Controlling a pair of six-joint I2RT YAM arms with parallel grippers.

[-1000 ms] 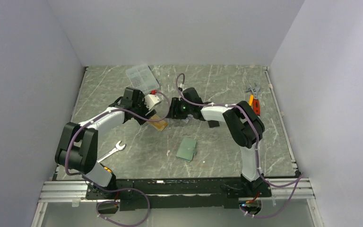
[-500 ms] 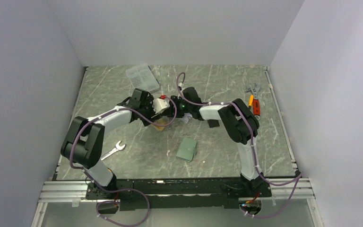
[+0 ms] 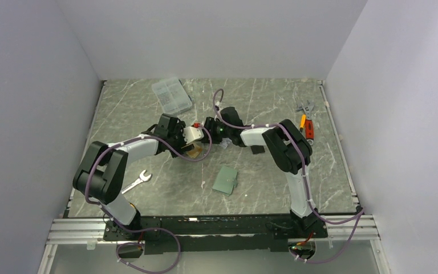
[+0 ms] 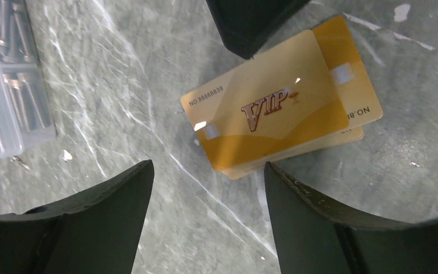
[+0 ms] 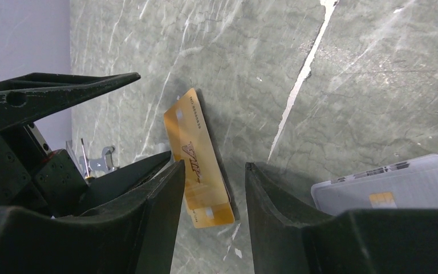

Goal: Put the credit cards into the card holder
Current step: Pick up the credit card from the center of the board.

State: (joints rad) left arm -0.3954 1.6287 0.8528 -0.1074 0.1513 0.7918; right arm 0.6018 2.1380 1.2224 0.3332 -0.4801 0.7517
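Several orange-gold credit cards point(image 4: 274, 114) lie stacked and fanned on the marble table, the top one marked VIP; they also show in the top view point(image 3: 195, 152) and the right wrist view point(image 5: 197, 154). My left gripper point(image 4: 208, 188) is open just short of the stack's near corner, low over the table point(image 3: 189, 144). My right gripper point(image 5: 214, 171) is open over the stack's other side point(image 3: 205, 137); one of its fingertips point(image 4: 251, 23) shows beyond the cards. A silvery-white card point(image 5: 388, 191) lies beside my right gripper. The grey-green card holder point(image 3: 226, 180) lies folded nearer the front.
A clear compartment box point(image 3: 171, 95) sits at the back left, its corner in the left wrist view point(image 4: 5, 85). A flat black square piece point(image 3: 256, 149) lies right of the grippers. A wrench point(image 3: 136, 182) lies front left, pliers point(image 3: 305, 123) at the right.
My left gripper has moved right and down to the orange-gold cards. My right gripper has shifted slightly left toward them. The cards and the card holder have stayed in place.
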